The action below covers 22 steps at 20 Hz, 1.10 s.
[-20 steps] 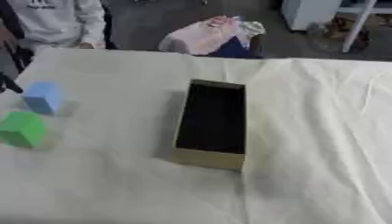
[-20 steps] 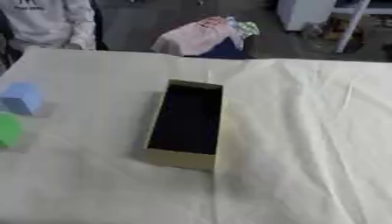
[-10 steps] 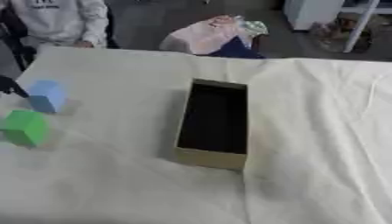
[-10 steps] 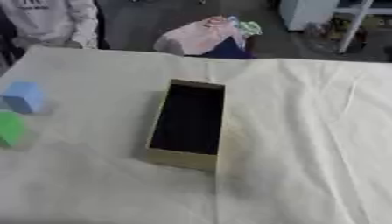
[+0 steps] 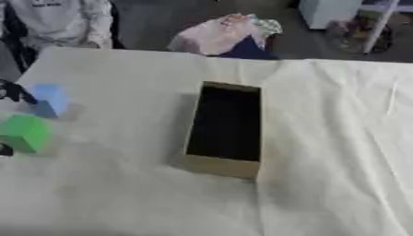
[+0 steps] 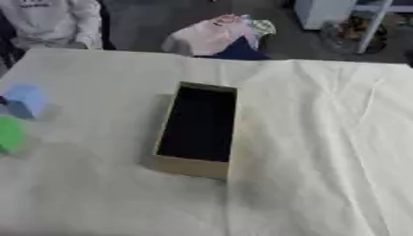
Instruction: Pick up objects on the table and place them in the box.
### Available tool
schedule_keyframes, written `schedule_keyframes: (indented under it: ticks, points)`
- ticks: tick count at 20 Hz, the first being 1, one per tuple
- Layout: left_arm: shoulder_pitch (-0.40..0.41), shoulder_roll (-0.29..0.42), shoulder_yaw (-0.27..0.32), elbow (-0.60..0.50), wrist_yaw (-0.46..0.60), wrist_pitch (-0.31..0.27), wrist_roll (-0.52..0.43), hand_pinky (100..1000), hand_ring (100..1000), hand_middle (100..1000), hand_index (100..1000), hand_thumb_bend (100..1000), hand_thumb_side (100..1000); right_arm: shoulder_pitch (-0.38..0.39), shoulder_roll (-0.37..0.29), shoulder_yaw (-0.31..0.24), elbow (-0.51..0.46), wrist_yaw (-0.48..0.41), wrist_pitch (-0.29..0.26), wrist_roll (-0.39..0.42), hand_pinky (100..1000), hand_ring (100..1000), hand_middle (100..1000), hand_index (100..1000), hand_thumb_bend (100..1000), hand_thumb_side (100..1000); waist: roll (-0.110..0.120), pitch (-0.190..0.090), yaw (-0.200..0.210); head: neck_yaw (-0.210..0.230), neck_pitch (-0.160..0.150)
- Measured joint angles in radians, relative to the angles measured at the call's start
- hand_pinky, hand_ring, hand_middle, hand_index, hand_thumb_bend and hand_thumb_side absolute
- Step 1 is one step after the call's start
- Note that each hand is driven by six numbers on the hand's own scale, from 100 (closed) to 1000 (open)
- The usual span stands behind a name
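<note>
An open cardboard box [image 5: 225, 164] with a dark inside lies lengthwise in the middle of the table. A light blue block [image 5: 48, 98] stands near the table's left edge, and a green block [image 5: 25, 132] sits just in front of it. A black part of my left hand [image 5: 9, 92] shows at the picture's left edge, right beside the blue block; the rest of it is cut off. My right hand appears in no view.
A cream cloth [image 6: 322, 138] with creases covers the table. Beyond the far edge stand a person in a grey top [image 5: 61, 18] and a heap of pinkish clothes [image 5: 222, 37]. A white cabinet [image 6: 322, 14] is at the far right.
</note>
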Motion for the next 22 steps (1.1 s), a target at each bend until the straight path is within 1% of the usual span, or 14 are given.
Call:
schedule_keyframes:
  ticks: [7, 12, 18, 22]
  points:
    - [-0.016, -0.021, -0.003, 0.037, -0.038, 0.001, 0.001, 855, 881, 866, 926, 704, 279, 0.000, 0.005, 0.004, 0.000, 0.001, 0.003, 0.007, 828, 790, 668, 833, 100, 882, 0.000, 0.009, -0.002, 0.017, 0.000]
    - [-0.030, -0.035, -0.003, 0.072, -0.072, 0.005, 0.007, 857, 891, 879, 935, 706, 266, 0.000, 0.012, 0.007, 0.000, 0.001, 0.007, 0.012, 828, 790, 666, 833, 100, 884, 0.001, 0.015, -0.004, 0.017, 0.000]
    - [-0.049, -0.055, -0.003, 0.113, -0.115, 0.002, 0.018, 851, 885, 864, 914, 656, 276, 0.000, 0.013, 0.012, 0.000, 0.001, 0.009, 0.017, 828, 790, 665, 833, 100, 886, 0.001, 0.016, -0.008, 0.009, 0.000]
    - [-0.060, -0.068, -0.003, 0.146, -0.137, 0.000, 0.021, 845, 882, 858, 905, 657, 272, 0.000, 0.014, 0.013, 0.000, 0.001, 0.009, 0.021, 828, 790, 665, 833, 100, 888, 0.001, 0.019, -0.010, 0.007, 0.000]
